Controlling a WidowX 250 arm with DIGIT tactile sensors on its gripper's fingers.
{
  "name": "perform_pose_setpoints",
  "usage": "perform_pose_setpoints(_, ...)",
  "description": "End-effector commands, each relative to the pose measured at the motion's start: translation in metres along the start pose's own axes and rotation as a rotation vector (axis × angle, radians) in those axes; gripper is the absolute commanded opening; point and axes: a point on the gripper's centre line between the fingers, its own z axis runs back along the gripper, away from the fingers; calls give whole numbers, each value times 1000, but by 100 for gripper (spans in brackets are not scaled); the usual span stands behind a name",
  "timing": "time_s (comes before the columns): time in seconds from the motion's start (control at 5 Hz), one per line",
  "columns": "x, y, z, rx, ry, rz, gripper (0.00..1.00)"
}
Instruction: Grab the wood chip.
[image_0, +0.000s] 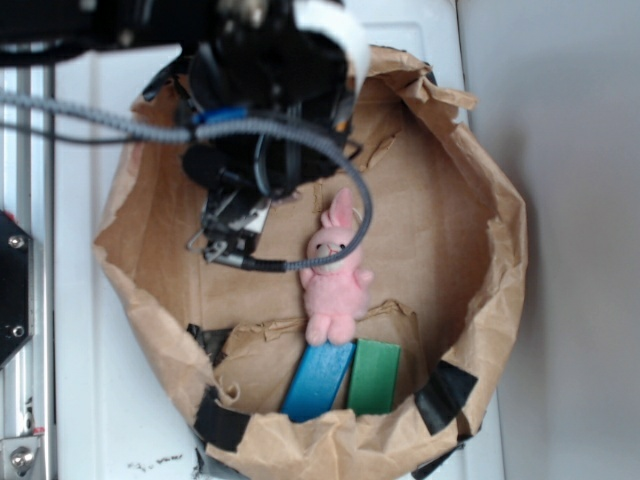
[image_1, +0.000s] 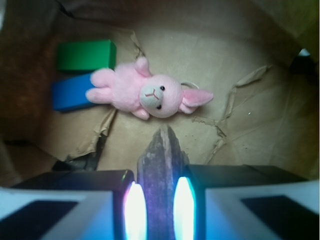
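The tool (image_1: 160, 200) is closed to a narrow gap, both pads pressing the wood chip (image_1: 161, 160) between them (its pointed tip projects forward, toward the pink plush rabbit (image_1: 145, 94)). In the exterior view the arm covers the chip. The rabbit lies just beyond the tip, apart from it. The blue block (image_1: 72, 92) and green block (image_1: 85, 55) sit side by side against the paper bag wall (image_0: 480, 200), touching the rabbit's feet. Bare brown paper lies open right of the rabbit.
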Motion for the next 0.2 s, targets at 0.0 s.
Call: perform_pose_setpoints(0.0,0,16,21,17,-167,-15,1)
